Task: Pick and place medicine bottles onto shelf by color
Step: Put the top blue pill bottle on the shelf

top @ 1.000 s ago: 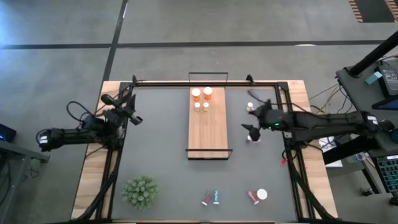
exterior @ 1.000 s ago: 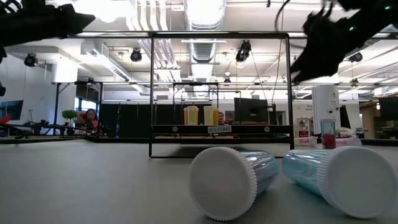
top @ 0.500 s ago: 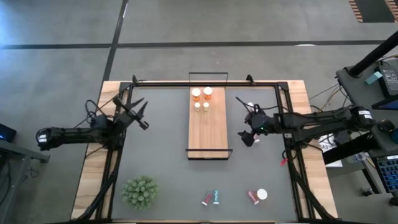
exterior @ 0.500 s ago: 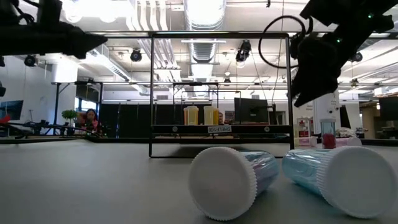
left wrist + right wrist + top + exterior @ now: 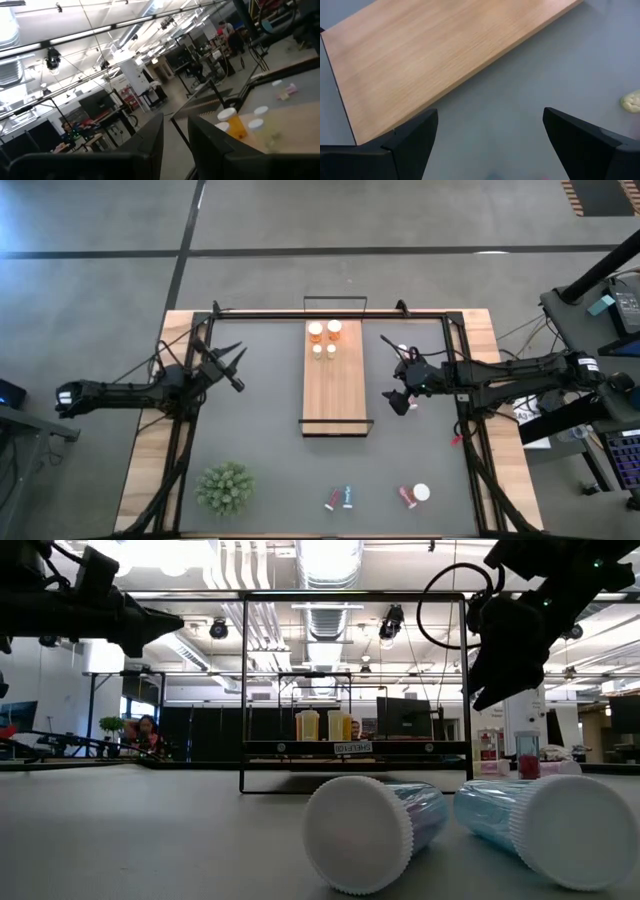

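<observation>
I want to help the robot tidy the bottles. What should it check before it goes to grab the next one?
1. Right gripper open and empty: ok, its fingers stand wide apart with nothing between them.
2. Left gripper out of the way: ok, it is open and off to the left of the shelf.
3. Room on the shelf: ok, only the far end holds orange bottles and small white bottles; the rest is bare wood.
4. Bottles left to fetch: ok, a few lie at the near edge, and one white-capped bottle stands by the right arm.
5. Which way each lying bottle points: ok, the white caps show it.
</observation>
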Robot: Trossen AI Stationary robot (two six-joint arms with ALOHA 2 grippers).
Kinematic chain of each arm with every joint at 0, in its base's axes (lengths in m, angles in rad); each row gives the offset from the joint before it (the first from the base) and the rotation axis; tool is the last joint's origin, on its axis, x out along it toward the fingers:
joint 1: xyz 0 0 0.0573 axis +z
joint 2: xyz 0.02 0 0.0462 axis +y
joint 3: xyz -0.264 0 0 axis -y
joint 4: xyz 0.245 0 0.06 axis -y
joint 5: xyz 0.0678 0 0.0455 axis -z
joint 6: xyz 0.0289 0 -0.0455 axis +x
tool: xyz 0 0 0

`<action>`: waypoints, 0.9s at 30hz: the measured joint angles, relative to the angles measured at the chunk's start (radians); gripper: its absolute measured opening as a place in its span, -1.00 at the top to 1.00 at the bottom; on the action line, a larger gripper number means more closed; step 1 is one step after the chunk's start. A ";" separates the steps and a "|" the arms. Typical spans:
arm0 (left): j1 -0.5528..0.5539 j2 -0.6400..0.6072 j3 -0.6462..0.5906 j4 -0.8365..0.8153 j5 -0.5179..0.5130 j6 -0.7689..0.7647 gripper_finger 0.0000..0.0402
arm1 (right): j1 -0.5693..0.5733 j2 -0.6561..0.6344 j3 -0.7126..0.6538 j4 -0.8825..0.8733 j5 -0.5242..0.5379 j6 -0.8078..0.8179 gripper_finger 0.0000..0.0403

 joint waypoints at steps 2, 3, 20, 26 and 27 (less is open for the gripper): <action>0.000 0.012 0.000 0.000 0.000 0.000 0.64 | 0.000 0.000 0.000 0.000 0.000 0.000 -0.74; 0.000 0.018 0.000 0.000 0.000 0.000 0.64 | 0.000 0.000 0.000 0.000 0.000 0.000 -0.74; 0.001 0.099 -0.001 0.000 0.000 0.000 0.64 | 0.000 0.003 0.000 0.008 -0.007 -0.039 -0.74; 0.001 0.107 -0.002 -0.018 0.000 0.000 0.64 | 0.000 0.003 0.000 0.008 -0.008 -0.034 -0.74; 0.001 0.093 -0.002 -0.019 0.000 0.000 0.64 | 0.000 0.003 0.000 0.007 -0.008 -0.028 -0.74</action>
